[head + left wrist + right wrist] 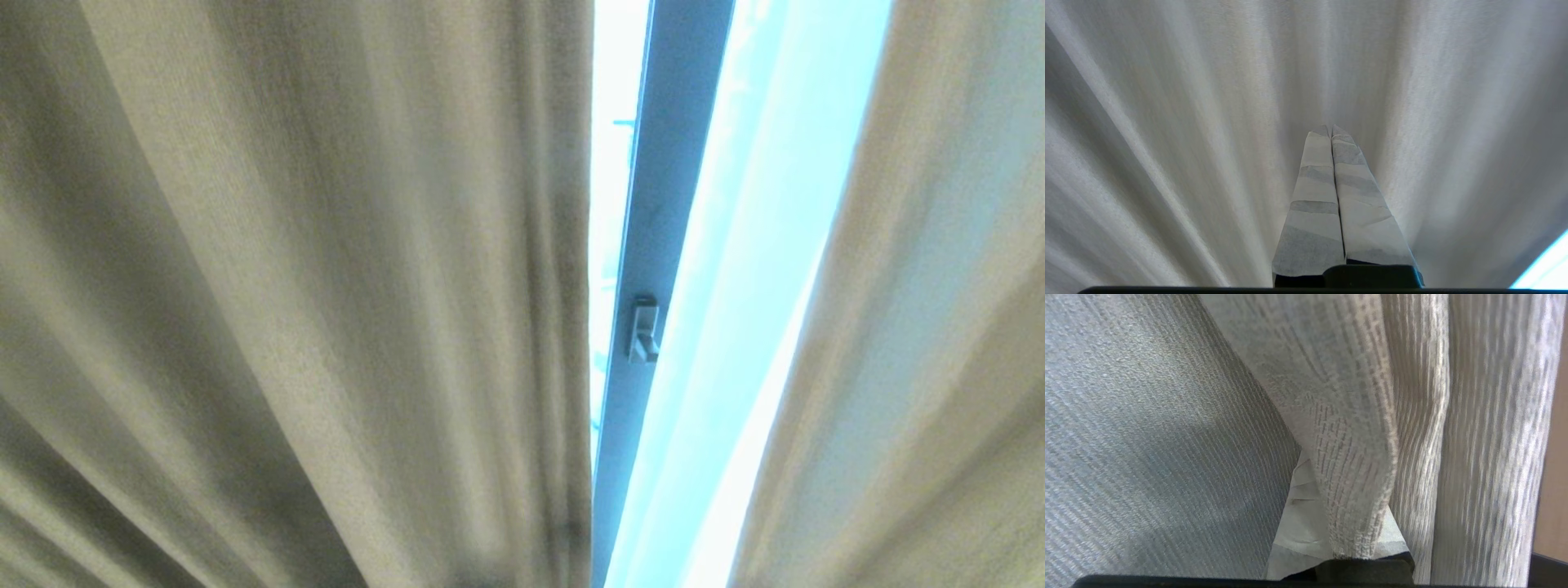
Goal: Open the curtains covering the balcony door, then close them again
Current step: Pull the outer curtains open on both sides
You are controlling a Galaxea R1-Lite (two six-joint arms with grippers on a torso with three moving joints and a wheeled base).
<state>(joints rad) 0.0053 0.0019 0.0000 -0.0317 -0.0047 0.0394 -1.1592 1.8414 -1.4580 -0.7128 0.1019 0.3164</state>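
Tape-wrapped right gripper point(1331, 506) sits nearest the lens, jaws clamped on a fold of thick beige-grey woven curtains point(1355, 465); fabric drapes over the fingers and hides most of them. Left gripper point(1331, 130) is shut w/ nothing between its taped fingers point(1314, 196), tips just at the drape surface. Beyond, head view shows the drapes parted only by a narrow gap: right panel point(914, 327) pulled off centre, left panel point(286, 286) hanging full. Through the gap: thin white sheer panel point(735, 327), balcony door's frame point(661, 204) and its latch point(643, 329). Judgement: opening approx. begun, most of it left, closing not yet started.
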